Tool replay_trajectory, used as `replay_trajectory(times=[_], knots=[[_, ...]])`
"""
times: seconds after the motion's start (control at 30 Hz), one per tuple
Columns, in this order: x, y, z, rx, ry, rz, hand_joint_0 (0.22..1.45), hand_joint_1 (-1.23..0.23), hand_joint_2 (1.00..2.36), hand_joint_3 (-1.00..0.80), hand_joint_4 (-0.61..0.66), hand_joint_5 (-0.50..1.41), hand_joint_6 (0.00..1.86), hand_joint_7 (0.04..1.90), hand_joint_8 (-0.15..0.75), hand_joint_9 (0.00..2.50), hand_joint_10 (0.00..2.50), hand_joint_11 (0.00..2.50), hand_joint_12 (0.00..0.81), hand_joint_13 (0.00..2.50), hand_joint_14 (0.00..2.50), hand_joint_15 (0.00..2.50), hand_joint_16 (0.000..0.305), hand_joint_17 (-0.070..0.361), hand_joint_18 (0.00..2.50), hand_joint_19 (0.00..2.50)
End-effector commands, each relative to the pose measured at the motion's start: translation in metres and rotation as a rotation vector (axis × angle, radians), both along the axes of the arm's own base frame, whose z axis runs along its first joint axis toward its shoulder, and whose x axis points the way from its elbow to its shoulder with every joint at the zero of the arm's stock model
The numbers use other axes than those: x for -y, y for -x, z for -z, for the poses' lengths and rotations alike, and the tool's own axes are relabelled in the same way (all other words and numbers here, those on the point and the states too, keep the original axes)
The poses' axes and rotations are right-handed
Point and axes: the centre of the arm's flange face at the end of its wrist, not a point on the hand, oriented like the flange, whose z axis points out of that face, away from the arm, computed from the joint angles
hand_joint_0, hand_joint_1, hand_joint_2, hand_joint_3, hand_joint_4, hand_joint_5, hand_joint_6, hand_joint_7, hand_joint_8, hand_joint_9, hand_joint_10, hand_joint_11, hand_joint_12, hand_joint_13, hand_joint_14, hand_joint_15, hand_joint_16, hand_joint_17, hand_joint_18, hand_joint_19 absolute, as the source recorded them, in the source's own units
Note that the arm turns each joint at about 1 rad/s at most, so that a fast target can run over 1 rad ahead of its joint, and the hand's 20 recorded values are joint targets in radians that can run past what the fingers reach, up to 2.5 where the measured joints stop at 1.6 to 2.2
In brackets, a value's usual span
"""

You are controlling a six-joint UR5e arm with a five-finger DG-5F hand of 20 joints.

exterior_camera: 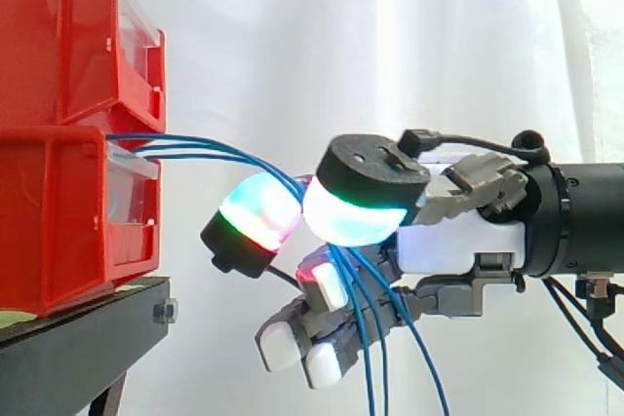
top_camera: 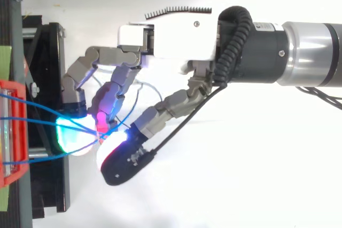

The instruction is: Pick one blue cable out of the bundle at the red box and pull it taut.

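Observation:
Three thin blue cables [exterior_camera: 205, 151] leave the front of the lower red box [exterior_camera: 58, 221] and run right to my hand [exterior_camera: 458, 241]. They converge where two glowing pads [exterior_camera: 255, 209] press together, one curled finger against the thumb, so the hand is shut on the cables. Whether one strand is held apart from the others I cannot tell. Below the pinch the strands hang down past the curled lower fingers. From above, the cables [top_camera: 37, 105] fan out from the red box [top_camera: 13, 132] and meet between the pads of the hand [top_camera: 171, 41]. They slope gently, without much sag.
A second red bin [exterior_camera: 68, 36] is stacked on the lower one, both on a black stand [exterior_camera: 78, 328] at the left. A white curtain hangs behind. Open space lies to the right of the stand, under and around the arm.

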Motion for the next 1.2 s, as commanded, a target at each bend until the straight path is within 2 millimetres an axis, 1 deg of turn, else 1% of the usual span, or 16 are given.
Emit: replay_trajectory(times=[0.0,0.1,0.2,0.23,0.27,0.33,0.43,0.57,0.63,0.77,0.9,0.93,1.0,1.03,1.1,1.17], knots=[[0.0002,-0.0001,0.0004,0.000,0.000,0.000,0.66,-1.00,1.00,-0.50,0.00,-0.16,0.95,0.73,0.331,1.02,0.01,0.65,0.351,0.85,0.01,0.37,0.045,0.102,0.80,0.41],[0.0002,0.0001,-0.0006,0.000,0.000,0.000,0.54,-0.99,1.00,-0.50,0.04,-0.16,0.94,0.71,0.353,1.02,0.01,0.65,0.365,0.85,0.01,0.38,0.049,0.110,0.81,0.41],[0.0002,0.0001,-0.0006,0.000,0.000,0.000,0.47,-0.92,1.00,-0.50,0.06,-0.14,0.93,0.71,0.391,1.06,0.01,0.65,0.389,0.87,0.01,0.38,0.053,0.120,0.84,0.43],[0.0002,0.0000,-0.0008,0.002,0.000,0.000,0.45,-0.85,1.00,-0.50,0.07,-0.13,0.92,0.74,0.400,1.08,0.01,0.65,0.405,0.88,0.01,0.39,0.056,0.126,0.85,0.44],[0.0002,0.0001,-0.0006,0.000,0.000,0.000,0.44,-0.82,1.00,-0.50,0.07,-0.13,0.92,0.74,0.412,1.10,0.01,0.64,0.412,0.89,0.01,0.38,0.057,0.128,0.86,0.44],[0.0002,-0.0001,0.0004,0.000,0.000,0.000,0.49,-0.69,1.00,-0.50,0.06,-0.13,0.91,0.77,0.402,1.10,0.01,0.63,0.397,0.88,0.01,0.39,0.054,0.121,0.82,0.46],[0.0002,-0.0001,0.0004,0.000,0.000,0.000,0.57,-0.64,1.00,-0.48,0.05,-0.13,0.91,0.83,0.391,1.12,0.01,0.64,0.380,0.87,0.01,0.40,0.050,0.112,0.79,0.49],[0.0002,0.0000,-0.0008,0.002,0.000,0.000,0.58,-0.65,1.01,-0.38,0.05,-0.13,0.91,0.86,0.397,1.12,0.01,0.66,0.381,0.86,0.01,0.40,0.050,0.112,0.78,0.51],[0.0002,-0.0001,0.0004,0.000,0.000,0.000,0.59,-0.69,1.01,-0.33,0.06,-0.13,0.91,0.87,0.404,1.12,0.01,0.66,0.385,0.87,0.01,0.40,0.050,0.111,0.78,0.49],[0.0002,0.0000,-0.0008,0.002,0.000,0.000,0.62,-0.75,1.02,-0.29,0.07,-0.13,0.93,0.83,0.403,1.11,0.01,0.68,0.381,0.88,0.01,0.41,0.049,0.111,0.80,0.48],[0.0002,0.0000,0.0006,-0.001,0.000,0.000,0.69,-0.87,1.02,-0.25,-0.01,-0.13,0.93,0.91,0.416,1.13,0.01,0.71,0.380,0.90,0.01,0.39,0.049,0.110,0.84,0.45],[0.0002,0.0000,-0.0008,0.002,0.000,0.000,0.72,-0.90,1.02,-0.26,-0.04,-0.14,0.93,0.98,0.415,1.14,0.01,0.72,0.379,0.91,0.01,0.40,0.048,0.109,0.85,0.45],[0.0002,0.0000,-0.0008,0.002,0.000,0.000,0.74,-0.91,1.02,-0.28,-0.07,-0.14,0.94,0.99,0.413,1.14,0.01,0.72,0.375,0.92,0.01,0.40,0.048,0.108,0.86,0.44],[0.0002,-0.0001,0.0004,0.000,0.000,0.000,0.77,-0.91,1.01,-0.37,-0.08,-0.14,0.95,0.89,0.399,1.14,0.01,0.72,0.369,0.91,0.01,0.40,0.047,0.106,0.85,0.44],[0.0001,0.0000,-0.0008,0.002,0.000,-0.001,0.78,-0.94,1.00,-0.50,-0.10,-0.14,0.95,0.88,0.376,1.12,0.01,0.71,0.362,0.90,0.01,0.39,0.046,0.104,0.85,0.41],[0.0002,0.0000,-0.0008,0.002,0.000,0.000,0.77,-0.96,1.00,-0.50,-0.12,-0.15,0.95,0.85,0.361,1.11,0.01,0.73,0.352,0.89,0.01,0.39,0.046,0.103,0.84,0.41]])
